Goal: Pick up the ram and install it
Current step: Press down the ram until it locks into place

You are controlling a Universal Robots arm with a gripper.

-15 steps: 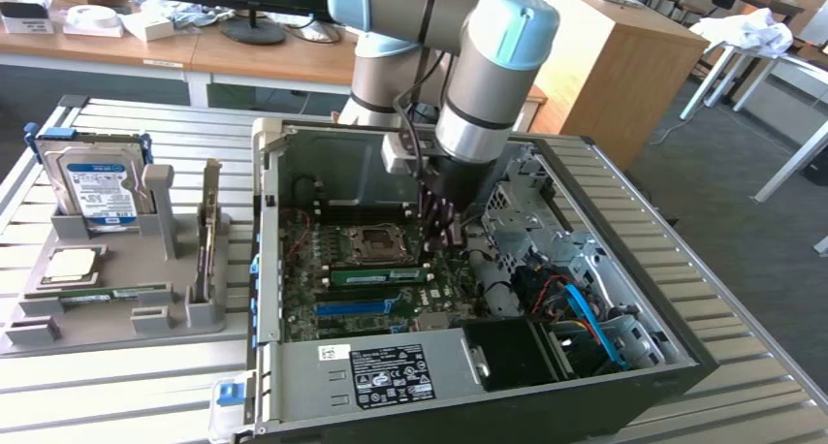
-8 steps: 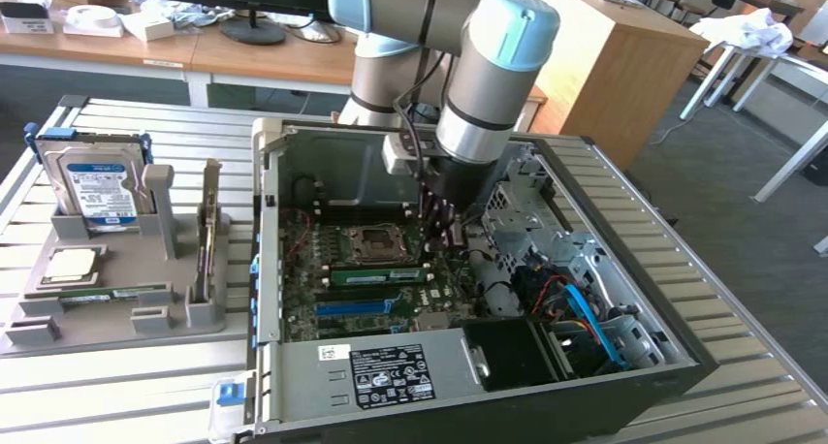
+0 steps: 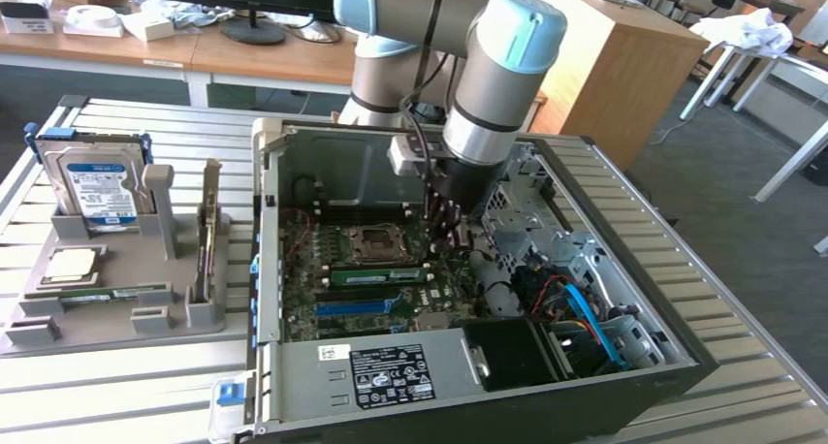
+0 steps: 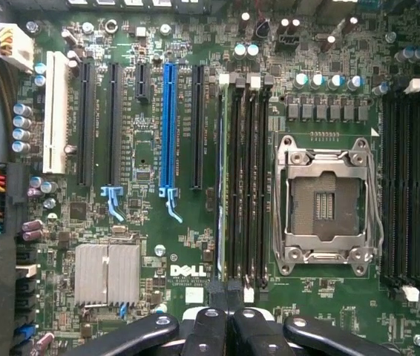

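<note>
The pincer (image 4: pixel 225 326) is shut and empty at lower centre of the wrist view. The ram (image 4: pixel 221 178) stands seated in its slot just above, long axis running up-frame.

Open computer case (image 3: pixel 388 376) sat on slatted metal desk (image 3: pixel 104 386), motherboard (image 4: pixel 165 245) exposed with empty CPU socket (image 4: pixel 325 208), blue slot (image 4: pixel 168 126), silver heatsink (image 4: pixel 107 273). Grey holder tray (image 3: pixel 104 313) at exterior view's left held hard drive (image 3: pixel 88 184) upright and a processor chip (image 3: pixel 72 263).
</note>
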